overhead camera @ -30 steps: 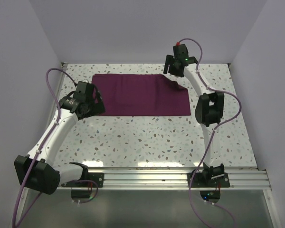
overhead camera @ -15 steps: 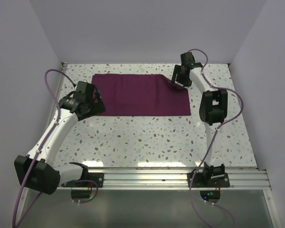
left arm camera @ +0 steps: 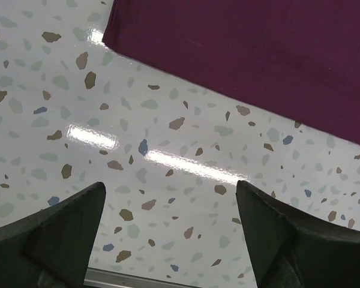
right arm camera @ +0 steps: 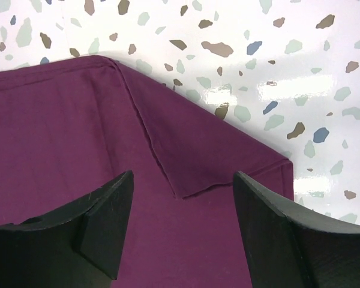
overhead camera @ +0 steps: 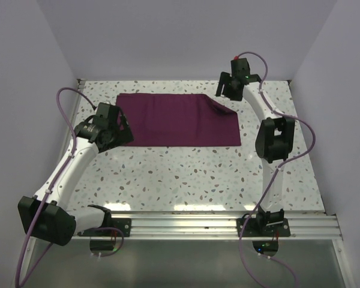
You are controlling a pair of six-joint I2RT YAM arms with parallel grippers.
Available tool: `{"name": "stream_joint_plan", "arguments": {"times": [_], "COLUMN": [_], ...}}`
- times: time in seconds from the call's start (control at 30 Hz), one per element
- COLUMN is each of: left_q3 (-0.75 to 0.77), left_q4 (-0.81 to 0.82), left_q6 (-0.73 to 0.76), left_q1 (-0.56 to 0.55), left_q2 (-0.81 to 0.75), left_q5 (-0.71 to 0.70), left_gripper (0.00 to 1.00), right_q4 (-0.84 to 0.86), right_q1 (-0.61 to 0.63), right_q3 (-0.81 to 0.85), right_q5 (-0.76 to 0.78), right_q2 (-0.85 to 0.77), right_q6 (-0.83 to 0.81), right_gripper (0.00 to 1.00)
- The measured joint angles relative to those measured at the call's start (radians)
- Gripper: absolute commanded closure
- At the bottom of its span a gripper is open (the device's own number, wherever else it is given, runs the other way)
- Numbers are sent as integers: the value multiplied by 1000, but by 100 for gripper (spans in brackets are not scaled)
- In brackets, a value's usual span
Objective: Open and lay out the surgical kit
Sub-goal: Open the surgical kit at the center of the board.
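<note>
The surgical kit shows as a dark purple cloth wrap [overhead camera: 177,120] lying flat and folded on the speckled table, toward the back. One corner flap [right arm camera: 216,150] is folded over at its far right corner. My right gripper [overhead camera: 228,90] [right arm camera: 183,175] hovers open just above that flap, with nothing between its fingers. My left gripper [overhead camera: 122,129] [left arm camera: 170,186] stands wide open and empty over bare table at the cloth's left edge [left arm camera: 240,54].
White walls close in the table on the left, back and right. An aluminium rail [overhead camera: 186,222] carrying both arm bases runs along the near edge. A grey table edge strip [left arm camera: 138,281] lies just past my left fingers.
The right gripper dipped toward the cloth's far right corner, then lifted and shifted slightly right. The left arm has not moved.
</note>
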Motion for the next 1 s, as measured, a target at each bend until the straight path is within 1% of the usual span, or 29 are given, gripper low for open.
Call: {"name": "stream_joint_plan", "arguments": {"times": [0.33,0.7,1.0], "left_q3": [-1,-18,-30], "left_q4": [1,2,0], "left_q6": [0,-1,0], "left_q1": [0,-5,-5], "left_q2": [-20,-47,-63], "left_q5": [8,20,23], "left_gripper": [7,7,7], "right_q4": [0,-5,-21], "right_q1": [0,11,23], "right_q3": [-98,-168,-147], "right_q5": [-4,-29,-28], "right_q2": [-63,-72,-64], "right_q6": [-30,-60,-72], "right_gripper": [41,44,44]}}
